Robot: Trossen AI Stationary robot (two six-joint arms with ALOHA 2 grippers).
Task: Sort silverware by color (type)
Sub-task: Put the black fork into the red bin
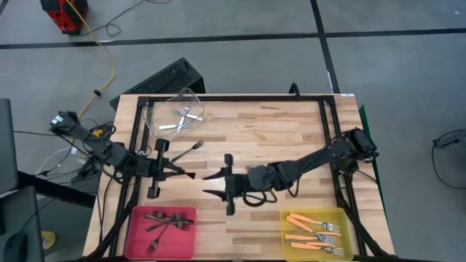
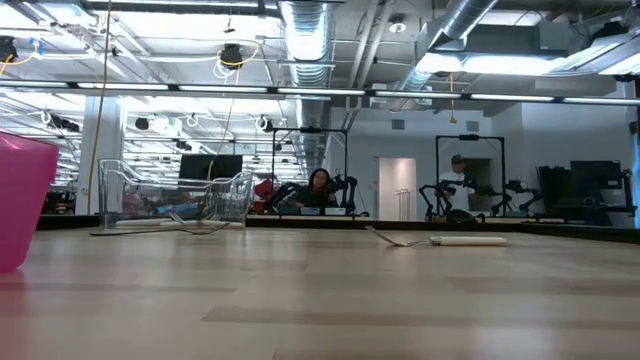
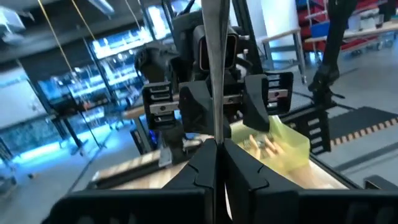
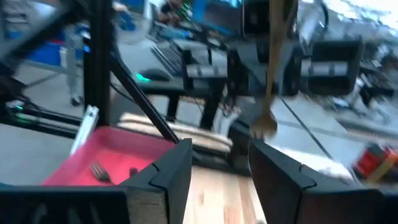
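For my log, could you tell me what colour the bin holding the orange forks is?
Yellow bin, clearest in the high view.

No readable text, labels or numbers — none anywhere

- Grey concrete floor [image 1: 240, 18] crossed by dark lines surrounds the pale wooden bench [image 1: 262, 131].
- A yellow cable [image 1: 109, 69] trails across the floor at far left.
- Ceiling ducts [image 2: 310, 30] and strip lights [image 2: 180, 90] hang over the open workshop.
- Two people [image 2: 320, 185] sit or stand at distant workstations.
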